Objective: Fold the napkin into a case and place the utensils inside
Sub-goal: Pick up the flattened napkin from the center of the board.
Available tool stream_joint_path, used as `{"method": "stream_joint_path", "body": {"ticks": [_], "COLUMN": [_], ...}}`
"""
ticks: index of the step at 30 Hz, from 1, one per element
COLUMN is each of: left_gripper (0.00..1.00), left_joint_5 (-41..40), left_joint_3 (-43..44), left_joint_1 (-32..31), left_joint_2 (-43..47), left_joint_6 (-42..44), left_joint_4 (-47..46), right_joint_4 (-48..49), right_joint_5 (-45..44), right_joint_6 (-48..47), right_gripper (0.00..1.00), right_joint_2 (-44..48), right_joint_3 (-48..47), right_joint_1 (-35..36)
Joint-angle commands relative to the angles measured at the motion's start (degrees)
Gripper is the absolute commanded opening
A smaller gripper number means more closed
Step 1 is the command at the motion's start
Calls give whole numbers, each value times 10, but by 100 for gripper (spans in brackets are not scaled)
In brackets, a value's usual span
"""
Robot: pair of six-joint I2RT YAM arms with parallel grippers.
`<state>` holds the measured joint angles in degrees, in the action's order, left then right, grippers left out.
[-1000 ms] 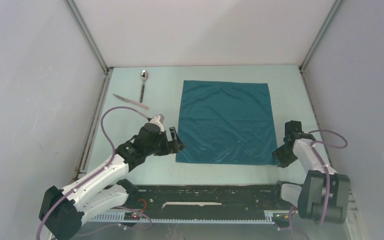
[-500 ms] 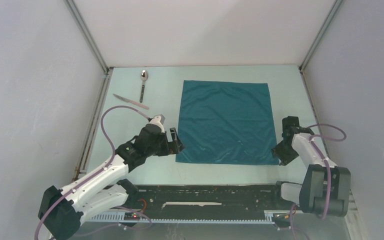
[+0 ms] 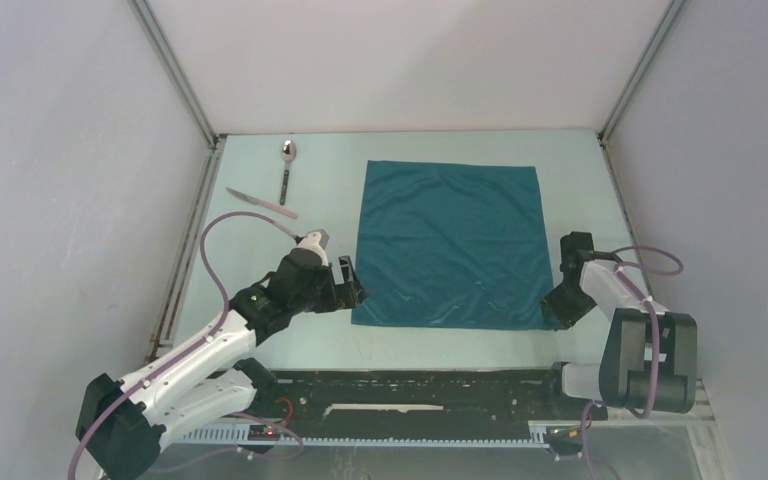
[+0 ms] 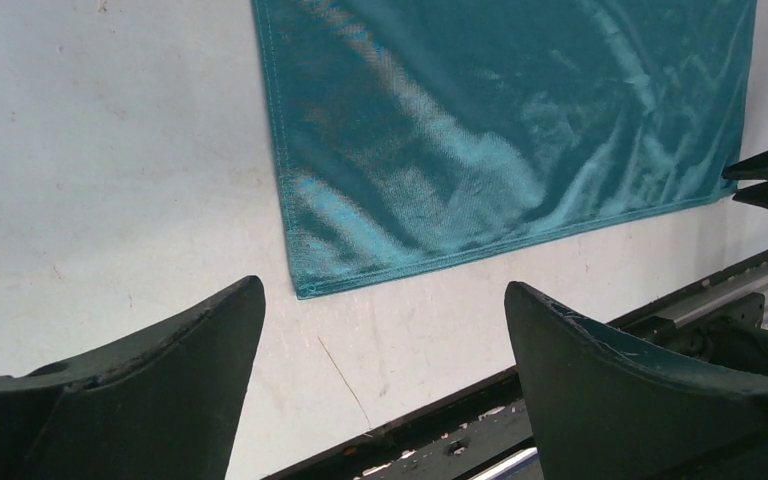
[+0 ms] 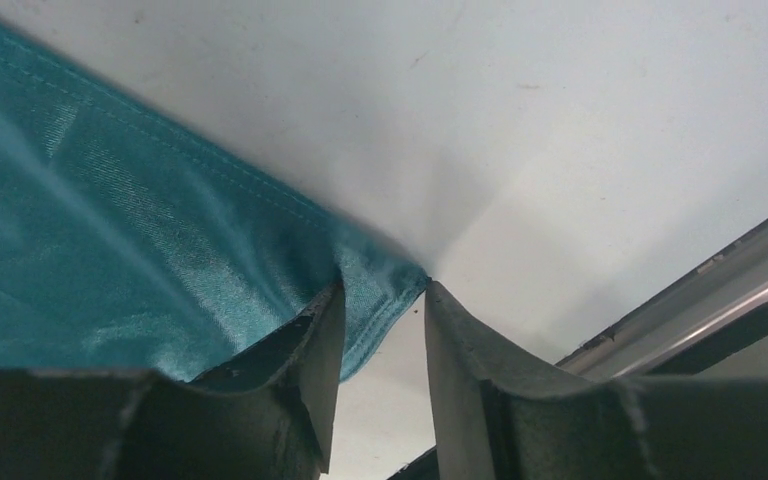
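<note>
The teal napkin (image 3: 448,243) lies flat and unfolded in the middle of the table. My left gripper (image 3: 353,282) stands wide open just off its near left corner, and that corner (image 4: 305,290) sits a little beyond the left gripper (image 4: 382,290), untouched. My right gripper (image 3: 558,308) is at the near right corner. Seen from the right wrist, the right gripper (image 5: 385,287) has narrowly parted jaws astride the napkin (image 5: 110,250) corner, with bare table showing in the gap. The utensils lie far left: a spoon (image 3: 287,165) and a knife (image 3: 260,203).
A black rail (image 3: 410,385) runs along the table's near edge, close behind both grippers. Grey enclosure walls with metal posts (image 3: 175,80) close in the table's left, right and far sides. A lilac cable (image 3: 215,250) loops over the left arm.
My right gripper has barely moved at the napkin's near right corner. The left arm has hardly moved, and the napkin and utensils lie as before.
</note>
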<state>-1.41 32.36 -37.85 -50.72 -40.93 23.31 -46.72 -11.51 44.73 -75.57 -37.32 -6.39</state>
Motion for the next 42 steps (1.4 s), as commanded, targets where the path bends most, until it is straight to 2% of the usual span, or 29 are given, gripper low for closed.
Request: {"method": "stream_joint_path", "body": {"ticks": [1, 9, 12, 15, 20, 26, 28, 30, 32, 34, 39, 42], "left_gripper": [98, 98, 95, 81, 85, 82, 76, 65, 61, 61, 73, 76], "left_joint_5": [-12, 9, 10, -26, -38, -94, -92, -85, -59, -58, -85, -92], "left_joint_3": [30, 3, 0, 22, 98, 189, 226, 262, 282, 288, 292, 307], "left_joint_1": [4, 29, 43, 44, 23, -57, -68, -70, -74, -76, -76, -73], "left_joint_2": [6, 11, -17, -76, -206, -294, -344, -394, -432, -443, -434, -444], "left_joint_6": [8, -18, -37, -74, -150, -309, -357, -398, -407, -423, -445, -448], "left_joint_4": [-3, -21, -10, 41, 143, 253, 316, 392, 412, 410, 385, 379], "right_joint_4": [58, 81, 75, 74, 62, 69, 73, 77, 80, 81, 88, 91], "right_joint_5": [6, 18, 21, 16, -24, -39, -31, -26, -18, -14, 0, 8], "right_joint_6": [-19, -24, -19, -22, -7, -6, -9, -11, -15, -15, -19, -23], "right_gripper": [39, 0, 0, 0, 0, 0, 0, 0, 0, 0, 0, 0], "right_joint_2": [3, 85, 112, 136, 170, 189, 199, 210, 220, 233, 253, 253], "right_joint_3": [18, 41, 43, 43, 45, 53, 57, 60, 63, 66, 74, 74], "right_joint_1": [-10, -5, 11, 31, 62, 96, 98, 99, 99, 99, 99, 99]}}
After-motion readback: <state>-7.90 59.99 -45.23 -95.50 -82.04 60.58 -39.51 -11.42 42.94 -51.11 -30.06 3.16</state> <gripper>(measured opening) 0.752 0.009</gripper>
